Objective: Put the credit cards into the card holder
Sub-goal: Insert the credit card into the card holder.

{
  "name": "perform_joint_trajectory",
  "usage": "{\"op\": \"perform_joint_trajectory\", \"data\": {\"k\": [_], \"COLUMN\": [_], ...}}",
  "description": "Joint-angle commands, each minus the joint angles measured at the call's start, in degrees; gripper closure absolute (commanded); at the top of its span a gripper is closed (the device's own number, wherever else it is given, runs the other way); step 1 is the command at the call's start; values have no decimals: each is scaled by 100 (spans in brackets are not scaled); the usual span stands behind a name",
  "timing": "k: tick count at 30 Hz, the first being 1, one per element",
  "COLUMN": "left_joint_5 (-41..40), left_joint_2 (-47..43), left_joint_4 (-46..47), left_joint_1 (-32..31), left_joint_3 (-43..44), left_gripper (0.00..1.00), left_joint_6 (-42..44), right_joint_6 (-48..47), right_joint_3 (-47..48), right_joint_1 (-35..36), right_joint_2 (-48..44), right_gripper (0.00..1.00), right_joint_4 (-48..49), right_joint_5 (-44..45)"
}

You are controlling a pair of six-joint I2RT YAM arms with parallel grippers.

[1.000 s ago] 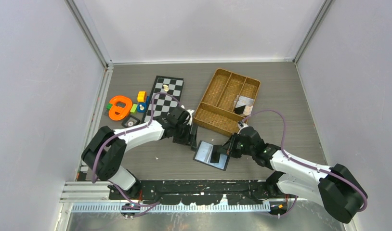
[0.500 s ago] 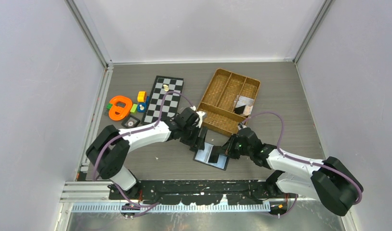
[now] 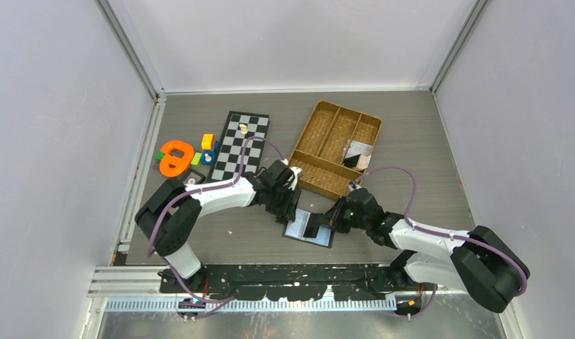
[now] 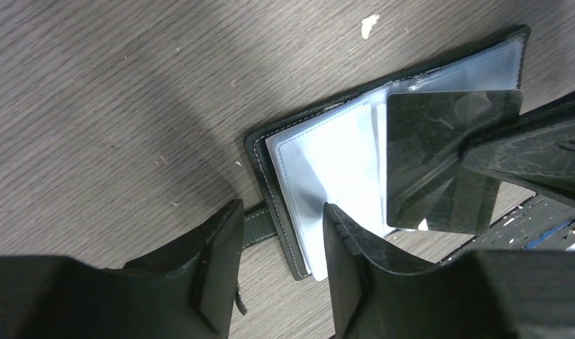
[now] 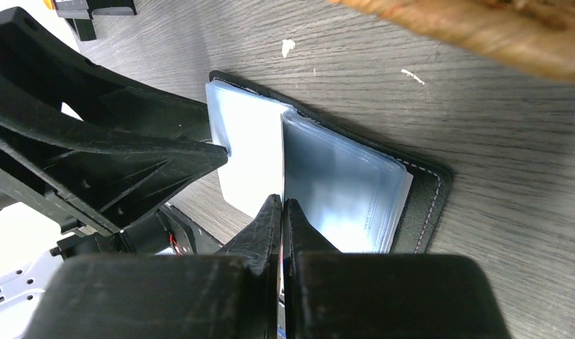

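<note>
Left wrist view: card holder (image 4: 327,162) open on the table (image 4: 129,106), left gripper (image 4: 281,212) gaping astride its edge, right gripper (image 5: 282,205) clamping a dark card (image 4: 440,155) over its pockets; top external view: more cards (image 3: 358,152) in the woven tray (image 3: 320,138).

The left arm (image 3: 214,196) is stretched forward and bent inward at the elbow. The right arm (image 3: 429,236) is laid low and angled inward, so that the two wrists are brought close together in the middle. The left gripper (image 4: 281,233) is pointed downward, and its fingers (image 4: 214,272) are held apart with a clear gap between them. The right gripper (image 5: 282,212) is aimed toward the left one, and its fingers are pressed together on a dark card (image 4: 419,141).
</note>
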Motion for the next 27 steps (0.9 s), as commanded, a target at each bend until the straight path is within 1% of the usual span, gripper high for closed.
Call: {"op": "perform_joint_trajectory", "data": {"k": [1,10,19,27], "left_joint_5": [-147,-273,-343,-406], "left_joint_2": [92,176,233,290], "left_joint_4": [116,64,26,33], "left_joint_1": [-15,-21,-20,-18], "left_joint_3": [25,-52,-95,-109], "left_gripper": [56,66,72,77], "left_joint_6": [12,3,1,-27], "right_joint_6": [105,77,-25,-51], "right_joint_3": [-64,-77,-88,-62], "right_joint_1": [18,21,19,24], "right_joint_2": [50,225,509,565], "right_gripper": [99,100,100,100], "right_joint_4": [446,506,606,365], "right_joint_5": [37,-15,-207,-219]}}
